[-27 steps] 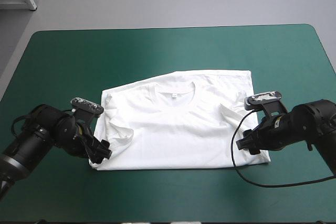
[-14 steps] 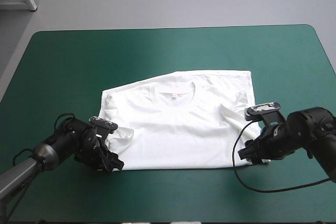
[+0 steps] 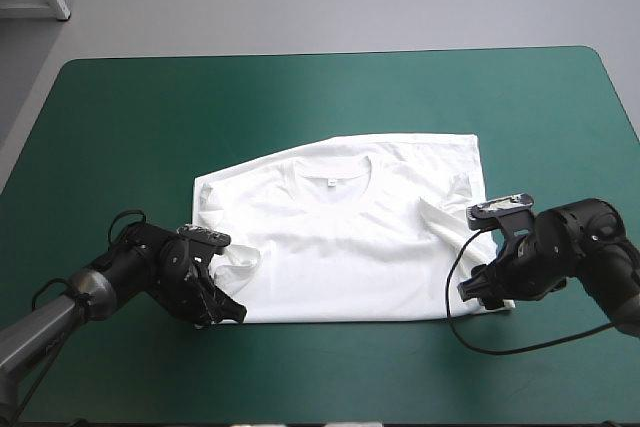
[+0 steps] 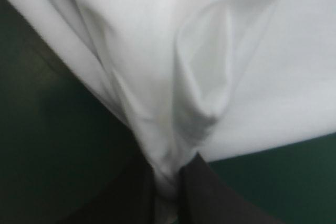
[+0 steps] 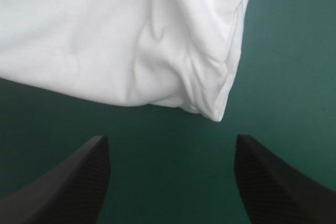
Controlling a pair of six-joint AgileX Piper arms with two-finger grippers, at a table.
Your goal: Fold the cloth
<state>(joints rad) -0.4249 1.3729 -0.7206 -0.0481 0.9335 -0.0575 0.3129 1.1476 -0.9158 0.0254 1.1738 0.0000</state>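
The white T-shirt [image 3: 345,242] lies spread flat mid-table, collar toward the far edge, sleeves folded in. My left gripper [image 3: 218,305] sits low at the shirt's near left corner. In the left wrist view its black fingers [image 4: 202,195] are pinched together with a fold of the T-shirt [image 4: 173,103] bunched between them. My right gripper [image 3: 482,293] hovers over the near right corner. In the right wrist view its fingers [image 5: 84,177] stand wide apart above the teal-green cover, with the T-shirt's corner [image 5: 210,100] just ahead of them and nothing between them.
Bare teal-green cover [image 3: 330,97] stretches between the shirt and the table's far edge, with more on both sides. A narrow strip of cover [image 3: 340,367] runs along the near edge in front of the shirt.
The left gripper came down onto the shirt's left corner and shut on it. The right gripper dropped slightly lower at the right corner, still open.
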